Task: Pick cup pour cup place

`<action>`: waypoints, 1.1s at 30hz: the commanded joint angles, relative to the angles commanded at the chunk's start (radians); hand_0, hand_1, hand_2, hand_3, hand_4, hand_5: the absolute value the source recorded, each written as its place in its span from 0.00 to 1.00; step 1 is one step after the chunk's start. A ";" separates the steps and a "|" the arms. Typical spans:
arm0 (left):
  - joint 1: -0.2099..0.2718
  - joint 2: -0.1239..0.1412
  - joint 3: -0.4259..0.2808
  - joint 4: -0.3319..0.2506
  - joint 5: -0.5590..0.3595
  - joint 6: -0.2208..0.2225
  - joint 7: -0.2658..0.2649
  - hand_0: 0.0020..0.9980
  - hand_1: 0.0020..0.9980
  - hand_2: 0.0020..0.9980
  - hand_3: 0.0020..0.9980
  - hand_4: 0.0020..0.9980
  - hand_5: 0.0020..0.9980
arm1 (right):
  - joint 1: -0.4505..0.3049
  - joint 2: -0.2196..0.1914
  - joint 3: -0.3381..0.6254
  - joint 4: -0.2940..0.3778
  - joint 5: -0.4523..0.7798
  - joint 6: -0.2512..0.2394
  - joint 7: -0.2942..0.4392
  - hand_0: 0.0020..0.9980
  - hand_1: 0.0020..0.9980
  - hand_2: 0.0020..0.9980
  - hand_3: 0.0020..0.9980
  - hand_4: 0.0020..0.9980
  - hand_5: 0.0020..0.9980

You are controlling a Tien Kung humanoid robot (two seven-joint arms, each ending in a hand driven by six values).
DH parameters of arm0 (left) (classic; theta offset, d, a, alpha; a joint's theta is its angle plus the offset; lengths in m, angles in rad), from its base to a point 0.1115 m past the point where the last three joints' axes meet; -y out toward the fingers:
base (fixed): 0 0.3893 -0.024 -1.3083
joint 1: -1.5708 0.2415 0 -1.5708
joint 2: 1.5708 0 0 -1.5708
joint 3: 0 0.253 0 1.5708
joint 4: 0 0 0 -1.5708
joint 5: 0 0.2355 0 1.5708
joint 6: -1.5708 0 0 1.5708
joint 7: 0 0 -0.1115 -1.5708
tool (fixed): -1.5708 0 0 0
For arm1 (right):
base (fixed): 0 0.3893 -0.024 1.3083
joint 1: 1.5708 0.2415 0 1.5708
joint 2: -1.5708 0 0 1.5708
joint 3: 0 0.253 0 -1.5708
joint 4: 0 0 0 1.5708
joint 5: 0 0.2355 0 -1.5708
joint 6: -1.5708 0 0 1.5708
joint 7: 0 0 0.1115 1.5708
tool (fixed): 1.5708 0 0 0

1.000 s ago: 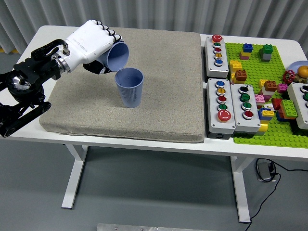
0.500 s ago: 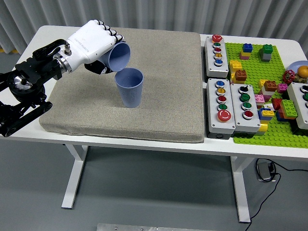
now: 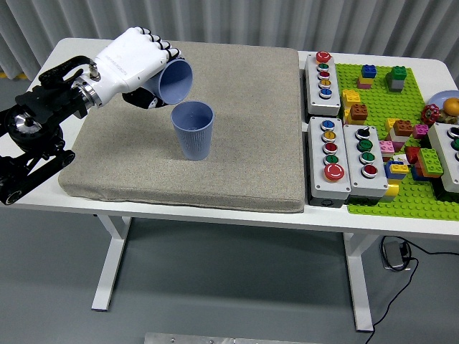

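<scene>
A blue cup (image 3: 193, 130) stands upright on the grey mat (image 3: 237, 143), left of its middle. My left hand (image 3: 136, 64), white with a black arm, grips a second blue cup (image 3: 176, 80) tipped on its side. That cup's mouth faces right and down, just above and left of the standing cup's rim. I cannot see whether anything flows between them. The right arm does not show.
Three grey button boxes (image 3: 323, 74) (image 3: 331, 159) (image 3: 366, 151) stand right of the mat. A green baseplate (image 3: 401, 193) with several coloured bricks fills the right end of the white table (image 3: 72, 50). Another button box (image 3: 450, 154) sits at the right edge.
My left hand has hardly moved and still holds the tipped cup just above and left of the standing cup's rim. The standing cup has not moved.
</scene>
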 joint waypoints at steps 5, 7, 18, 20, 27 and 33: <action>0.043 -0.003 -0.074 -0.002 -0.194 0.003 -0.043 0.47 0.48 0.50 0.52 0.71 0.07 | -0.002 0.001 0.002 0.000 -0.002 0.000 0.001 0.69 0.66 0.60 0.59 0.00 0.25; 0.061 -0.006 -0.100 -0.008 -0.283 -0.017 -0.057 0.47 0.48 0.50 0.52 0.71 0.07 | -0.003 0.001 0.003 0.000 -0.003 0.001 0.001 0.69 0.66 0.60 0.59 0.00 0.25; 0.203 -0.050 -0.264 -0.040 -0.745 -0.070 -0.082 0.51 0.49 0.50 0.52 0.72 0.08 | -0.007 0.002 0.007 -0.001 -0.003 0.000 0.002 0.69 0.66 0.60 0.59 0.00 0.25; 0.213 -0.056 -0.277 -0.043 -0.821 -0.065 -0.085 0.51 0.49 0.50 0.52 0.72 0.08 | -0.007 0.002 0.007 -0.001 -0.003 0.001 0.002 0.69 0.66 0.60 0.59 0.00 0.25; 0.299 -0.114 -0.366 -0.029 -0.907 0.010 -0.121 0.51 0.50 0.50 0.52 0.71 0.08 | -0.017 0.004 0.013 -0.001 -0.003 0.003 0.004 0.69 0.66 0.60 0.59 0.00 0.25; 0.375 -0.167 -0.402 0.009 -0.727 0.087 -0.133 0.52 0.52 0.51 0.53 0.72 0.09 | -0.022 0.005 0.017 -0.001 -0.003 0.003 0.005 0.69 0.66 0.60 0.59 0.00 0.26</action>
